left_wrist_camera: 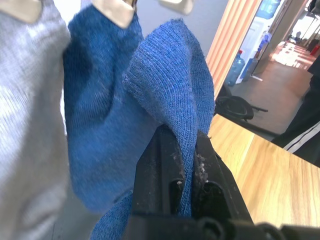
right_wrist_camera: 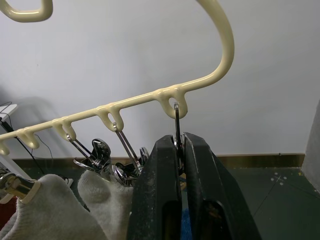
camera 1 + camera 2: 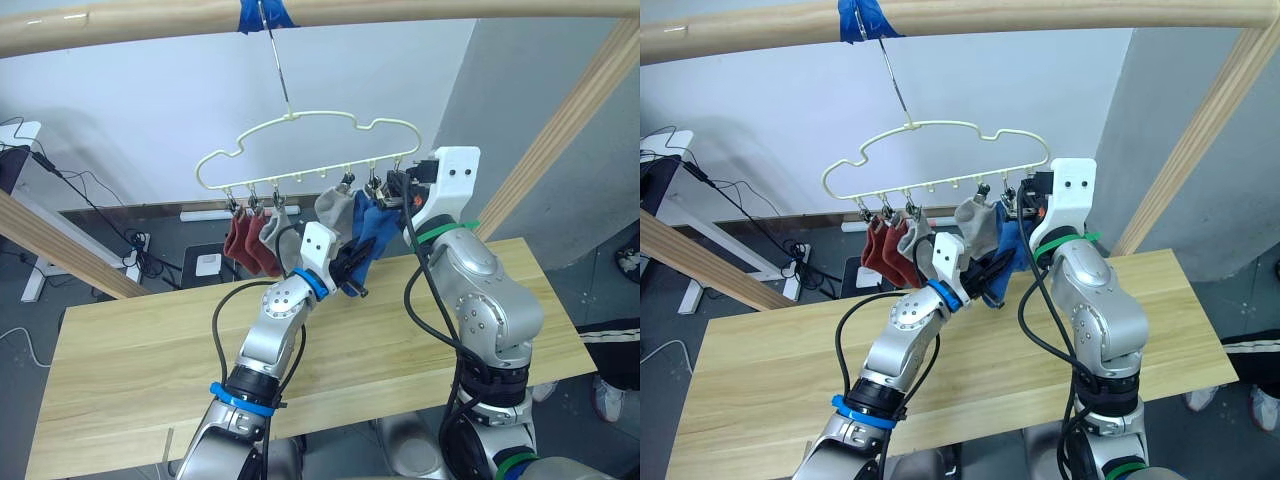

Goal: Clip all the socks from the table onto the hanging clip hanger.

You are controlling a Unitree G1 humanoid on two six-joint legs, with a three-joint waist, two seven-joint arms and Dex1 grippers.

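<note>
One blue sock (image 1: pixel 170 95) was left, pinched in your left gripper (image 1: pixel 184 165) just below and beside the end clip (image 2: pixel 176 145), which your right gripper (image 2: pixel 181 150) squeezed at the clip hanger (image 3: pixel 300 125); its cuff pointed up toward that clip.

A thick round wooden beam (image 3: pixel 400 10) spans the twelve o'clock edge, marked with blue tape (image 3: pixel 264 15); slanted wooden posts (image 3: pixel 560 125) stand at three and nine o'clock; a pale wall (image 3: pixel 150 110) rises behind; cables (image 3: pixel 95 205) trail across the dark floor (image 3: pixel 90 275) at nine.
</note>
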